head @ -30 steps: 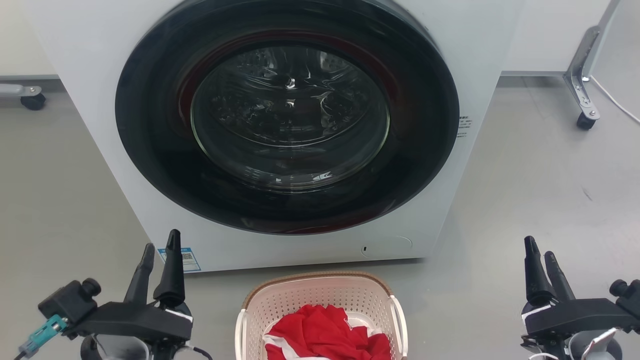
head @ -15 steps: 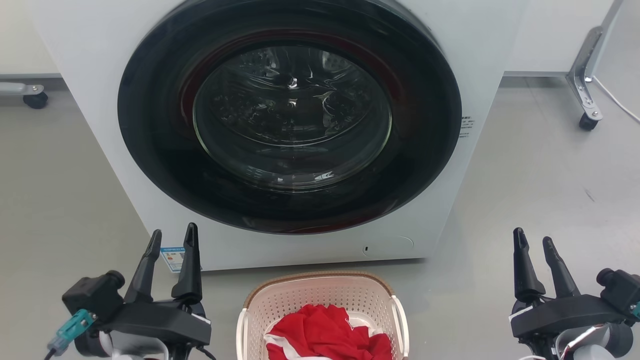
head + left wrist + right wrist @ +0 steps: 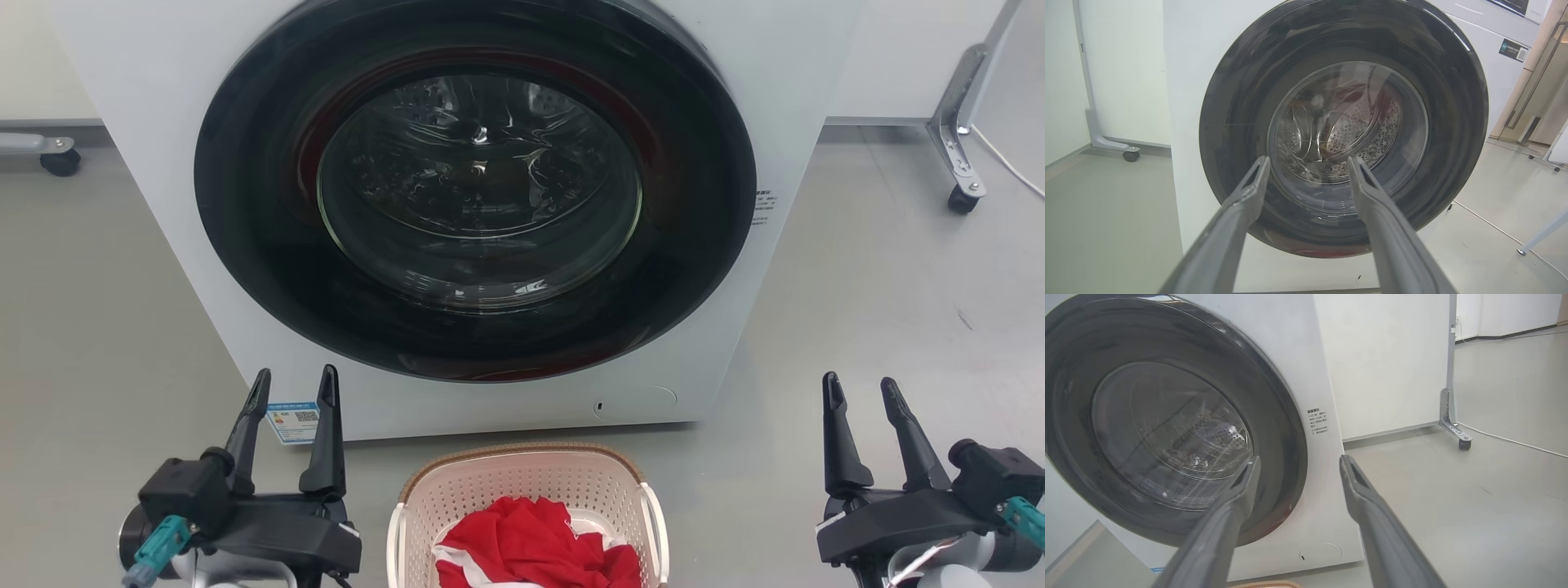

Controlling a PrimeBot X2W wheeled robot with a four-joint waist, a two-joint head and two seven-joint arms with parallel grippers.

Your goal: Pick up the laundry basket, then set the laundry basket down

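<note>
Zero steps done, by appearances: laundry basket on floor just before washer, ungripped. Left tool & right tool spread apart, empty, flanking it. Pick-up & set-down outstanding.

Head view: from above, tilted down, close to the washing machine. Both wrist views: low, facing its door.
</note>
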